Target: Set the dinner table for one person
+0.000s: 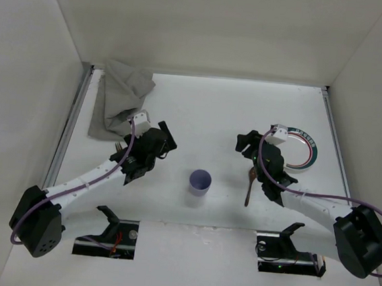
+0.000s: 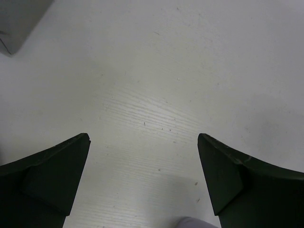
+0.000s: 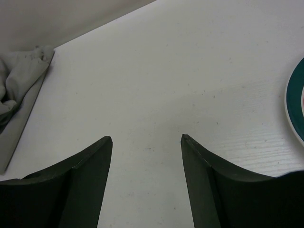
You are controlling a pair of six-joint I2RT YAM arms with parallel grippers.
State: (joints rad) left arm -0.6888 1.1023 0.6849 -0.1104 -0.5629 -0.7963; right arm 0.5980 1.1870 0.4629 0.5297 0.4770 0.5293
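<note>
The white dinner table [image 1: 207, 111] holds a crumpled grey cloth placemat [image 1: 121, 99] at the far left. A white plate with a teal rim [image 1: 306, 151] lies at the right. A purple cup [image 1: 200, 182] stands in the middle and a brown spoon [image 1: 249, 189] lies right of it. My left gripper [image 1: 166, 136] is open and empty over bare table, up and left of the cup. My right gripper [image 1: 245, 142] is open and empty over bare table, left of the plate. The left wrist view shows the open left gripper [image 2: 143, 137], and the right wrist view shows the open right gripper [image 3: 146, 137].
Thin metal rails [image 1: 71, 125] run along both side edges, with white walls around the table. A small dark item [image 1: 117, 148] lies beside the left arm, partly hidden. The placemat edge [image 3: 19, 90] and the plate rim [image 3: 297, 102] show in the right wrist view.
</note>
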